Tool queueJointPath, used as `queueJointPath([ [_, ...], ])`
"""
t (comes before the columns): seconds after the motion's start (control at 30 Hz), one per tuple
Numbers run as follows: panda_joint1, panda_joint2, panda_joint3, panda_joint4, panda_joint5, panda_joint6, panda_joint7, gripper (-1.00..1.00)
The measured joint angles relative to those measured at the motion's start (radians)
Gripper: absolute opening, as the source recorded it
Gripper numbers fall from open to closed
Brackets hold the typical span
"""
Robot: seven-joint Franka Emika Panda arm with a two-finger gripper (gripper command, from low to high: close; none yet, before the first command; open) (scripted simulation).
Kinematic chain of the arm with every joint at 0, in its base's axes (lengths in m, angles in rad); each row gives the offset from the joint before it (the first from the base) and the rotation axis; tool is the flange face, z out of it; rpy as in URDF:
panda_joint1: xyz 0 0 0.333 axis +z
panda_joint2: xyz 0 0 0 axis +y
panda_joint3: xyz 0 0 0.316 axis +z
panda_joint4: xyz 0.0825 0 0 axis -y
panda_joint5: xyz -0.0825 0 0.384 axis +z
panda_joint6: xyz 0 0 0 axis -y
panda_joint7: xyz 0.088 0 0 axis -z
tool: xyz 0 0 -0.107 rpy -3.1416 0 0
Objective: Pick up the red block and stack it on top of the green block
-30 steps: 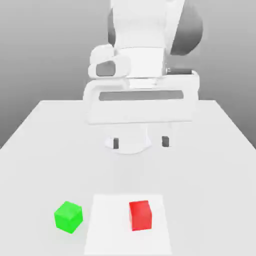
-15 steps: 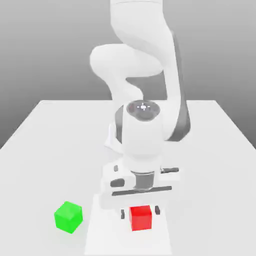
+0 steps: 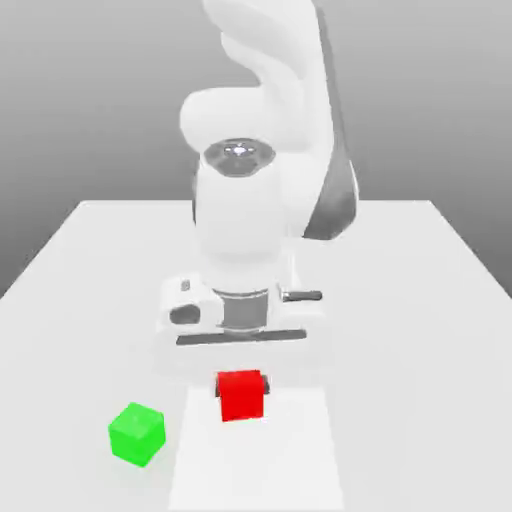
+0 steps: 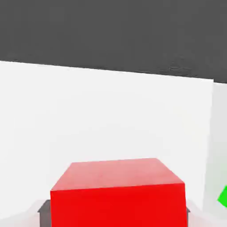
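Observation:
The red block (image 3: 241, 396) hangs a little above the table between the dark fingers (image 3: 267, 382) of my gripper (image 3: 242, 388), which is shut on it. The green block (image 3: 136, 433) sits on the table toward the exterior view's left of the red one, lower in the picture and apart from it. In the hand view the red block (image 4: 117, 193) is held close to the camera by my gripper (image 4: 117, 211), with a dark finger (image 4: 44, 207) at its side, and a corner of the green block (image 4: 223, 196) shows at the picture's border.
A lighter white rectangle (image 3: 290, 460) lies on the white table (image 3: 90, 270) beneath the held block. The arm's body (image 3: 245, 220) rises behind the gripper. The table's side edges slope in toward the back.
The gripper came down over the red block, shut on it, then raised it and carried it toward the exterior view's left. The green block has not moved.

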Motion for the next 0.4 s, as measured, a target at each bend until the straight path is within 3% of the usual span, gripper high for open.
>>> queueJointPath([
  [0.13,-0.173,-0.003,-0.032,0.025,0.011,-0.029,-0.106,-1.0],
  [0.27,-0.16,0.12,0.001,0.034,0.037,0.085,-0.137,-1.0],
  [0.3,-0.161,0.15,0.004,0.035,0.042,0.114,-0.141,1.0],
  [0.4,-0.161,0.15,0.004,0.035,0.042,0.114,-0.141,1.0],
])
